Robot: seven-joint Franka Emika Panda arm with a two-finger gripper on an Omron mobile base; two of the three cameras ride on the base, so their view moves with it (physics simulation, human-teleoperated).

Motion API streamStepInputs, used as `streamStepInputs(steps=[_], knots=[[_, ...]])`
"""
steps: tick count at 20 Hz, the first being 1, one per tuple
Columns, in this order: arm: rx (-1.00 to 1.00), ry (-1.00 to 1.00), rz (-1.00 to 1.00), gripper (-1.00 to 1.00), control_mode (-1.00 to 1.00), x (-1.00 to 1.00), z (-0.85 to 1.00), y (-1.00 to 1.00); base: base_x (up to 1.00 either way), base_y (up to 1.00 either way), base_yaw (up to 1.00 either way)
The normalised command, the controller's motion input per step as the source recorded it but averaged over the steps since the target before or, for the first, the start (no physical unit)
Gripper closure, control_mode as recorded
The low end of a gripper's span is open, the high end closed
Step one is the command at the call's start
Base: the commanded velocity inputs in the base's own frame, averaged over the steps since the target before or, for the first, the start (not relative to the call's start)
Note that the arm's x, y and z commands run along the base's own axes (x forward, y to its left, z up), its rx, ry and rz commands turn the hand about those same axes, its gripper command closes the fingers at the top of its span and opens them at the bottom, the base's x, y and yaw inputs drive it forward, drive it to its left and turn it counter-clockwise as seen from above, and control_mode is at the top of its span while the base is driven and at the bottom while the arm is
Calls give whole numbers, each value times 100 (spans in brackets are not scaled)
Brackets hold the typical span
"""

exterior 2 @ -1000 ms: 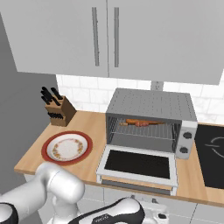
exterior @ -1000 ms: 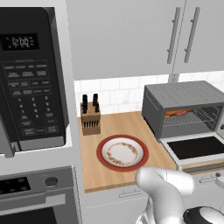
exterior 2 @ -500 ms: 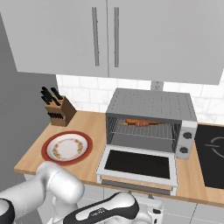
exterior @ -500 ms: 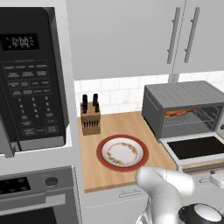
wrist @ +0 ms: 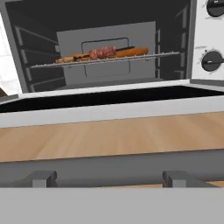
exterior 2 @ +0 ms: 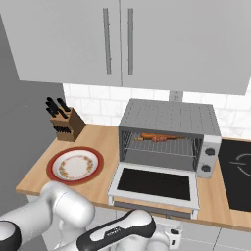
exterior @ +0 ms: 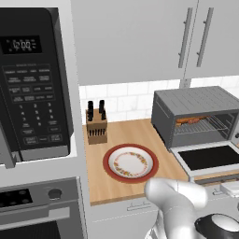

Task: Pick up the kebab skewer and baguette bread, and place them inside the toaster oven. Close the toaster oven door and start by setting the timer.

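Toaster oven (exterior 2: 169, 117) sits right of centre in the right base view, on the wooden counter (exterior 2: 103, 139), and at the right edge of the left base view (exterior: 196, 100). Toaster oven door (exterior 2: 156, 184) is dropped fully open, lying flat toward the camera with its dark glass facing up; in the hand view the door (wrist: 109, 107) spans the middle of the frame as a pale band, its bar handle running across the lower part.

Kebab skewer (wrist: 103, 53) and baguette bread (wrist: 131, 52) both lie on the wire rack (wrist: 105, 61) inside the oven, upper centre of the hand view. The meat chunks overlap the loaf's left part; I cannot tell whether they touch. In the right base view the 2 read as 1 orange-brown streak (exterior 2: 157, 138).

2 knobs (wrist: 211, 60) show at the upper right of the hand view.

Gripper: the hand sits below the counter edge at the bottom of both base views; the fingertips are not distinguishable, so I cannot tell how wide the pincer stands or whether it holds anything.

Plate (exterior 2: 54, 164) with a red rim at left of the oven; knife block (exterior 2: 67, 125) behind it, against the tiled wall. Microwave (exterior: 32, 84) at upper left of the left base view.
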Motion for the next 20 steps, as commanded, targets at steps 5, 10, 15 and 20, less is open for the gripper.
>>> streamStepInputs(steps=[5, 10, 15, 20], knots=[[0, 0, 2, -100, -100, 7, -22, 0, 0, 0, 0], [0, 0, 1, -100, -100, 5, -5, 0, 0, 0, 0], [0, 0, 0, -100, -100, 3, -2, 0, 0, 0, 0], [0, 0, 0, -100, -100, 3, -11, 2, 0, 0, 0]])
